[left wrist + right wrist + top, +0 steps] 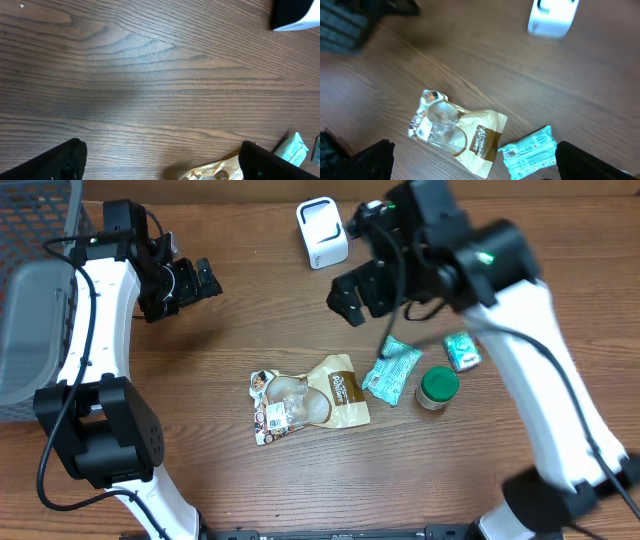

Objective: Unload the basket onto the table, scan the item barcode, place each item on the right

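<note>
Raised closest to the overhead lens, the right gripper (365, 295) hangs over the desk (240, 330) toward its far edge, jaws spread wide and holding nothing. From the left: a grey basket (30, 290) sits at the left edge. Near it the left gripper (185, 292) hovers, also wide open and empty. A brown-and-clear pouch (305, 400) lies flat mid-desk, and the white scanner (322, 232) stands at the far edge. Rightward come a teal packet (392, 370), a green-lidded jar (437, 387) just beside it, and a small teal packet (462, 352) — all untouched.
</note>
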### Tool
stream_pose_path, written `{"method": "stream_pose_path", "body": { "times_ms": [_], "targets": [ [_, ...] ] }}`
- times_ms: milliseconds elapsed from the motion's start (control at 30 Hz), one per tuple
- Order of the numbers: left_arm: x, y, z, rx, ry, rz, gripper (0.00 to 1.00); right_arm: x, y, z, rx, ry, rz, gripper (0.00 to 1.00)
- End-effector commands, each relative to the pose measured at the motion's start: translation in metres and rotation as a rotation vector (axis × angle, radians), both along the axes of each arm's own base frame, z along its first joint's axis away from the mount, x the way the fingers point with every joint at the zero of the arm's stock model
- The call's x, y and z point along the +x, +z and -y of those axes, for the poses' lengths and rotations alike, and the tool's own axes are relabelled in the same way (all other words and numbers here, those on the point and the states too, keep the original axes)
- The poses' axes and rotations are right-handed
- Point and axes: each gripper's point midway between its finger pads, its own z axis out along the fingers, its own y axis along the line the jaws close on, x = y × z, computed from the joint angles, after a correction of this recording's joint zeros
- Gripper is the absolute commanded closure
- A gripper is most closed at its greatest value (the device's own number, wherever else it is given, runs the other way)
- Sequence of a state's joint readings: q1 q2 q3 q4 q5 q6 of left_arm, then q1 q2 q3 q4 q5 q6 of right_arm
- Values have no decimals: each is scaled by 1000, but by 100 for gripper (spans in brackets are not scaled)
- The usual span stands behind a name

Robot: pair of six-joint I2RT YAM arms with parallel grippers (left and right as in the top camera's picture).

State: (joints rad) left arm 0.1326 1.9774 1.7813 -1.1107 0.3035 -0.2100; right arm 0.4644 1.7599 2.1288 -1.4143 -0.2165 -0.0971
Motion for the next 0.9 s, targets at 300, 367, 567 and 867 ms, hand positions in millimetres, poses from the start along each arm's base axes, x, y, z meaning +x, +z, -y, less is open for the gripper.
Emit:
{"method": "stream_pose_path", "body": {
  "times_ms": [300, 367, 567, 867],
  "targets": [
    [4, 7, 1, 1, 2, 21, 0, -60, 97, 32, 119, -9, 244, 0],
    [4, 7, 1, 1, 2, 21, 0, -68, 106, 36, 132, -9, 270, 0],
    [4, 7, 1, 1, 2, 21, 0, -94, 133, 49, 173, -9, 351, 0],
    [4, 7, 1, 1, 2, 21, 0, -166, 187, 85, 272, -9, 548, 0]
  ]
}}
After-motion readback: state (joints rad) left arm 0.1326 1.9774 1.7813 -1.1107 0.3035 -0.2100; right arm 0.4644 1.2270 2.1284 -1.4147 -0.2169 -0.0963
